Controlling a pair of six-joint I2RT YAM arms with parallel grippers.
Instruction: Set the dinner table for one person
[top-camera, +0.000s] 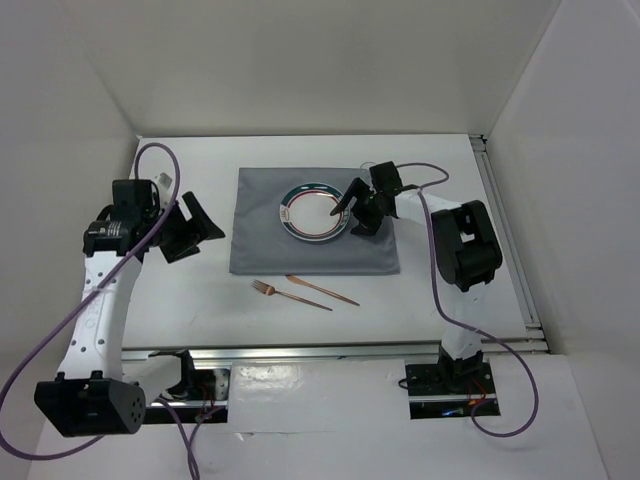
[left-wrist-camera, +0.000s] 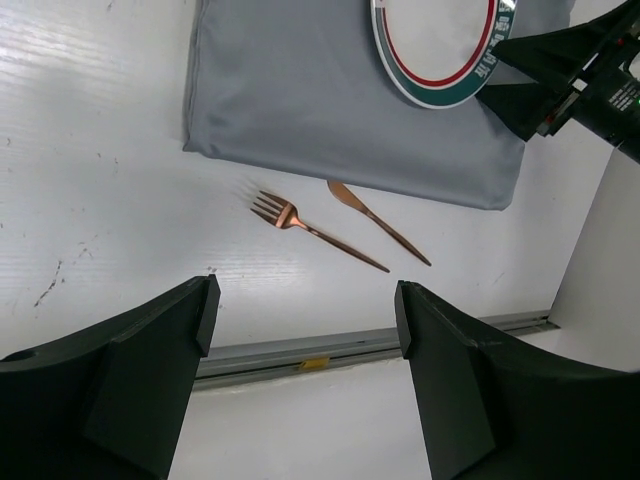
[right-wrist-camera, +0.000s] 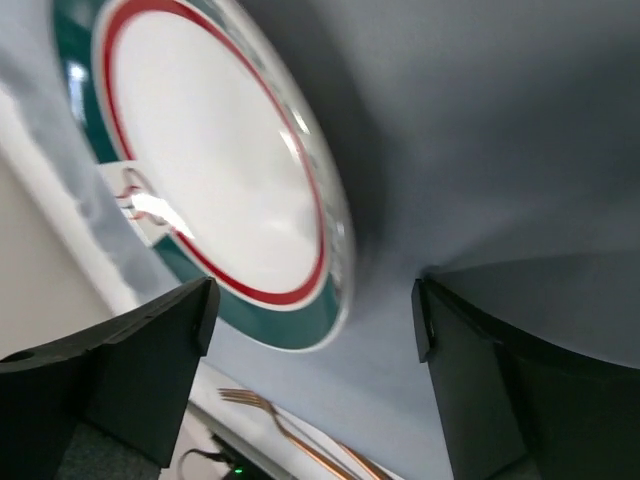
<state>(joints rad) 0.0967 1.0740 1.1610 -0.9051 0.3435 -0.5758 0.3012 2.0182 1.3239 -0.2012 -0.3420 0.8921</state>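
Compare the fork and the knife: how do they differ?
The fork ends in tines, the knife in a smooth blade. The fork lies left of the knife and farther from the grey cloth. Both are copper-coloured, slim, lying flat and roughly parallel on the table.

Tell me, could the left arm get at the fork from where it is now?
Probably yes. The fork lies uncovered on the table, in front of the open left hand. The knife lies close beside it; the right hand is off at the plate.
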